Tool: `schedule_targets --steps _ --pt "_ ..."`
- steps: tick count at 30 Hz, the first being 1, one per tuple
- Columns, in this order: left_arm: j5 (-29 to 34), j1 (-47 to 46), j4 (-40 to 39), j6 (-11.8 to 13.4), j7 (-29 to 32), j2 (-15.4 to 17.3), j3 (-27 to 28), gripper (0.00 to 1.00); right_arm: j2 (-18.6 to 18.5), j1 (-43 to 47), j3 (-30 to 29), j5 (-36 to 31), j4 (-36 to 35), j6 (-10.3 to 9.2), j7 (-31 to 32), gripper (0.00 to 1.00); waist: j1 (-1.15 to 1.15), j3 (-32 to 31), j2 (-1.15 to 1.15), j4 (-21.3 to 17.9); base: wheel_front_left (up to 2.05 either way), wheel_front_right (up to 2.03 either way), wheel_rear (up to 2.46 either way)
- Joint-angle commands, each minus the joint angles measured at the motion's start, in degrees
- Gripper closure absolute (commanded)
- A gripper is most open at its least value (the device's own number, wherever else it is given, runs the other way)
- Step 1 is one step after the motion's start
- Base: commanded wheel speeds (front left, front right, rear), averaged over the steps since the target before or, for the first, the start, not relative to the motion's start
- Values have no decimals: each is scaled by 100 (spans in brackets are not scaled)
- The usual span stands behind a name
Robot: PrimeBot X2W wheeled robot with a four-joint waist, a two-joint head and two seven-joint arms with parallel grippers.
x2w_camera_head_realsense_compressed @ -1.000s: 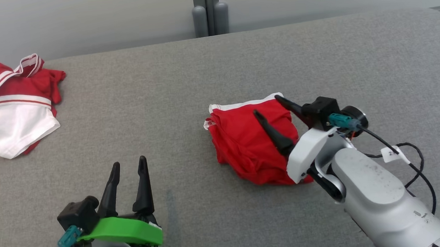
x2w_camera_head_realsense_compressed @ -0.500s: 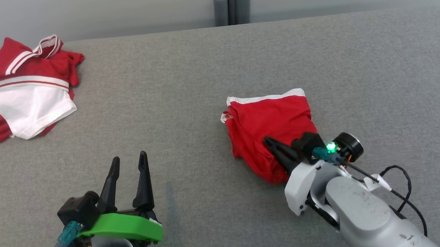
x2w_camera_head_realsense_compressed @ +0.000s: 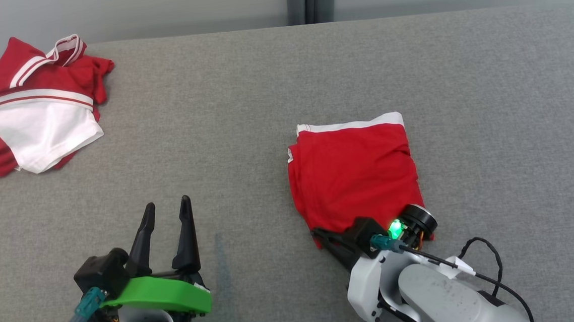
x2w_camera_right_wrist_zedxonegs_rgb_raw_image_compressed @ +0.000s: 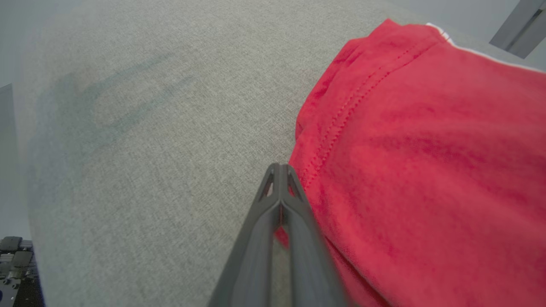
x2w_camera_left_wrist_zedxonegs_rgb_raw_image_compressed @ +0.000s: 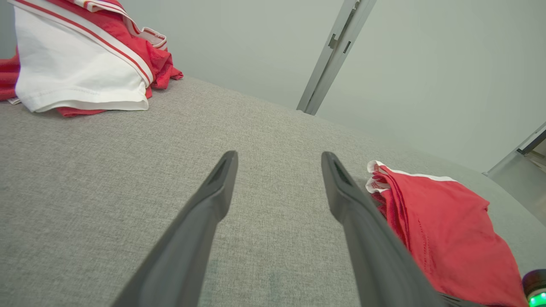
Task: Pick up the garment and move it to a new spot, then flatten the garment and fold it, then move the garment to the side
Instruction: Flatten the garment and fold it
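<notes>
The garment (x2w_camera_head_realsense_compressed: 353, 171) is a red folded piece with a white band along its far edge, lying flat on the grey cloth table (x2w_camera_head_realsense_compressed: 224, 130) right of centre. It also appears at the right of the left wrist view, garment (x2w_camera_left_wrist_zedxonegs_rgb_raw_image_compressed: 439, 230). My right gripper (x2w_camera_head_realsense_compressed: 318, 234) is shut at the garment's near left corner, fingers pointing left. In the right wrist view the garment (x2w_camera_right_wrist_zedxonegs_rgb_raw_image_compressed: 426, 149) lies against the closed right gripper (x2w_camera_right_wrist_zedxonegs_rgb_raw_image_compressed: 279, 167), and red cloth shows in the slit between the fingers. My left gripper (x2w_camera_head_realsense_compressed: 167, 201) stands open and empty at the lower left, left gripper (x2w_camera_left_wrist_zedxonegs_rgb_raw_image_compressed: 279, 154) over bare table.
A second red and white garment (x2w_camera_head_realsense_compressed: 36, 108) lies crumpled at the table's far left corner, also seen as red and white garment (x2w_camera_left_wrist_zedxonegs_rgb_raw_image_compressed: 76, 64). A grey post (x2w_camera_head_realsense_compressed: 311, 0) stands behind the table's far edge. A black cable (x2w_camera_head_realsense_compressed: 491, 263) loops off my right wrist.
My right gripper has shut and drawn back toward me along the garment, which now lies flatter and longer. The head camera has shifted. The left gripper has stayed put.
</notes>
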Motion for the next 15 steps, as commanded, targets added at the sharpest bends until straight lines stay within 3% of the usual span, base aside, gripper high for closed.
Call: schedule_targets --steps 1,10,11,12,13,14,15 --pt "14 -87 -5 -21 -2 13 14 0 -18 -33 62 73 12 -6 -22 100 0 -2 0 -30 0 0 0" --pt "103 -121 6 -21 -2 101 40 0 -18 -113 -210 149 -673 -6 -25 99 0 -163 0 -287 0 0 0" --pt "146 -132 7 -21 -2 123 26 0 -17 -82 -315 118 -770 -6 -25 95 0 -197 0 -314 0 0 0" --pt "202 -141 2 -21 -1 153 3 0 -18 -22 -474 95 -885 -6 -25 85 0 -235 0 -344 0 0 0" --pt "227 -145 -3 -21 -2 166 -6 0 -20 24 -625 52 -982 -6 -25 83 0 -272 0 -372 0 0 0" --pt "251 -150 -3 -21 -2 171 -9 0 -21 91 -815 -15 -1087 -6 -21 58 0 -315 0 -402 0 0 0" --pt "306 -150 -3 -21 -2 177 -24 0 -20 174 -1026 -68 -1168 -6 -19 51 0 -359 0 -432 0 0 0"
